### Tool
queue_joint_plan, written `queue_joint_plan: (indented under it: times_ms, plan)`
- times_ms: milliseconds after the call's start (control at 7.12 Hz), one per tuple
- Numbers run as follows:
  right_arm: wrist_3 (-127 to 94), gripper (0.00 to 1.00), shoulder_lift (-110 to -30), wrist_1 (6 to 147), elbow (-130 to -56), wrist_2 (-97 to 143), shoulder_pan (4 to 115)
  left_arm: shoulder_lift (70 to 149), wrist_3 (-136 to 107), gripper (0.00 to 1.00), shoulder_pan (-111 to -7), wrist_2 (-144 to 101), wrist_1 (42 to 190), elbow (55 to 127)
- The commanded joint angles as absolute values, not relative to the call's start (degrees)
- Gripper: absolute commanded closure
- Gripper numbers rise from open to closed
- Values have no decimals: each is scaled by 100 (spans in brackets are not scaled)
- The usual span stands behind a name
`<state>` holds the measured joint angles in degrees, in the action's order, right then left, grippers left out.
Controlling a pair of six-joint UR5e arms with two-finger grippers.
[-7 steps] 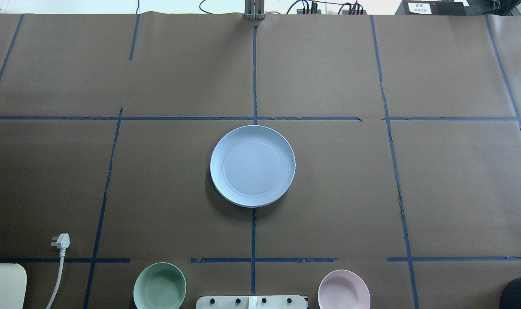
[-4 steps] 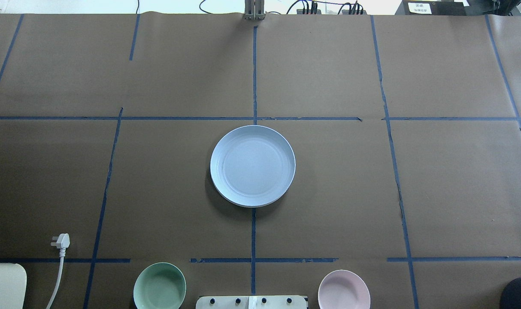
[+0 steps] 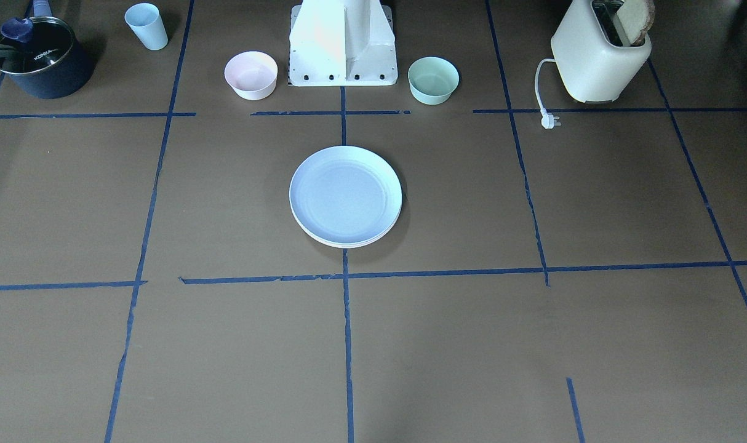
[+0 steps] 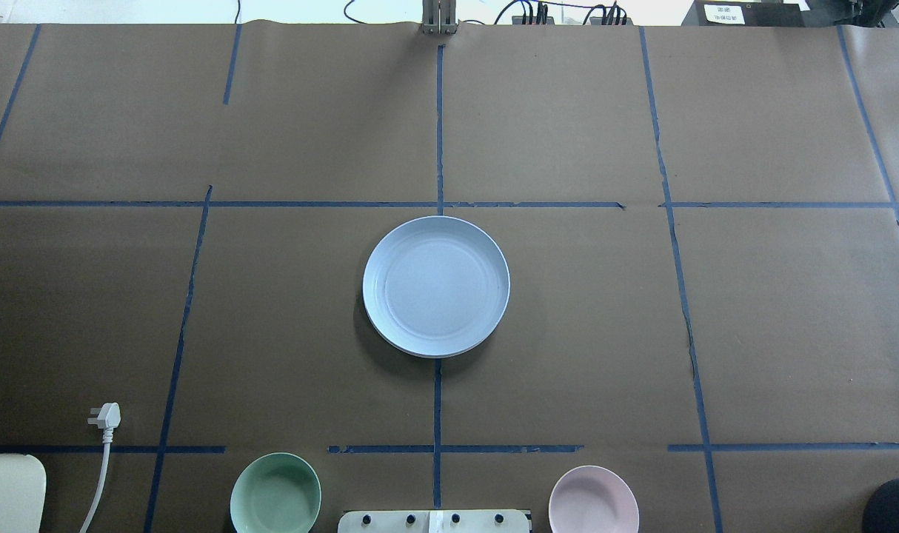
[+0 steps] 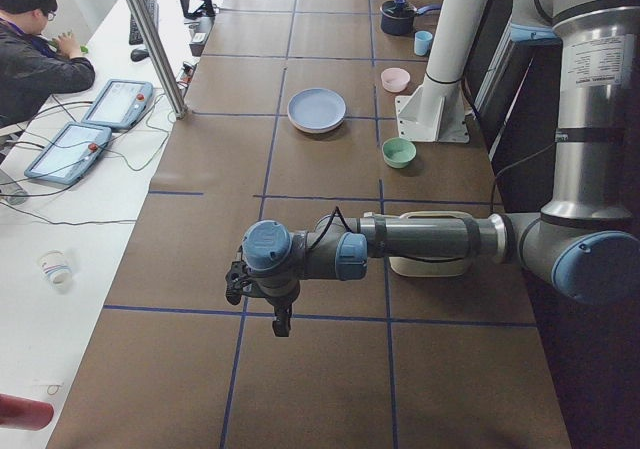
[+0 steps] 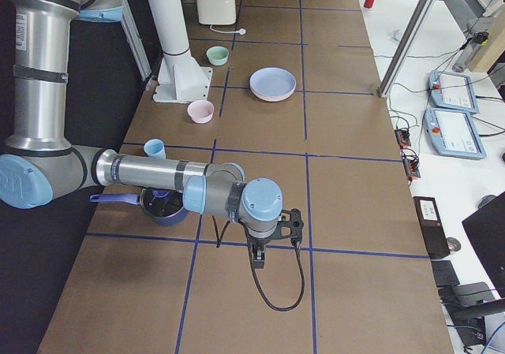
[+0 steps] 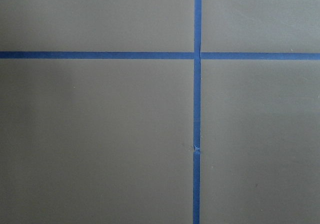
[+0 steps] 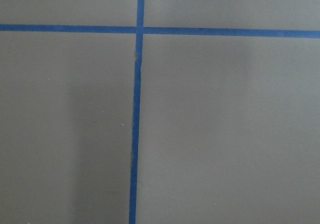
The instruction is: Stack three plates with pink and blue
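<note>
Brown-paper table (image 4: 568, 333): blue-topped plate stack (image 4: 435, 286) centred; left gripper (image 5: 281, 321), right gripper (image 6: 258, 254) hover far from it, opening indiscernible.

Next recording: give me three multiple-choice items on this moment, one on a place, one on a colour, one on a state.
1. The plate stack sits: A inside a pot; B on the centre tape line; C under a cup.
2. Its top plate is: A pink; B green; C light blue.
3. The plug of the toaster is: A lying loose on the table; B in a socket; C in a bowl.
Key: B, the line runs under it; C, a blue face lies uppermost; A, its prongs are bare.
</note>
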<state>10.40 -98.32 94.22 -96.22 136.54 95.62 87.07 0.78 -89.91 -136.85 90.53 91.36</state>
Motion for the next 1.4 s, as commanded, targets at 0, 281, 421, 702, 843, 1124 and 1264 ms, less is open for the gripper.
queue_joint_plan:
  times_ms: [0,281,421,702,843,1124,1264]
  plan:
    - [1002,0,-9835,9422,-9615,13658,9554,8701,79,0,-8991,-13685,9053,9132]
    - [495,0,-9809,9413,-9624,13658,9554,8710,79,0,-8991,-13685,9053,9132]
    - [484,0,-9809,9413,-9615,13658,9554,8710,79,0,-8991,-13685,9053,9132]
    - [483,0,-9809,9413,-9624,13658,9554,8710,79,0,-8991,-13676,9053,9123]
    - [483,0,-9809,9413,-9624,13658,9554,8710,79,0,-8991,-13676,9053,9114]
    - [483,0,-9791,9413,-9624,13658,9554,8719,79,0,-8991,-13676,9053,9114]
    - [483,0,-9791,9413,-9633,13658,9554,8719,79,0,-8991,-13676,9053,9114]
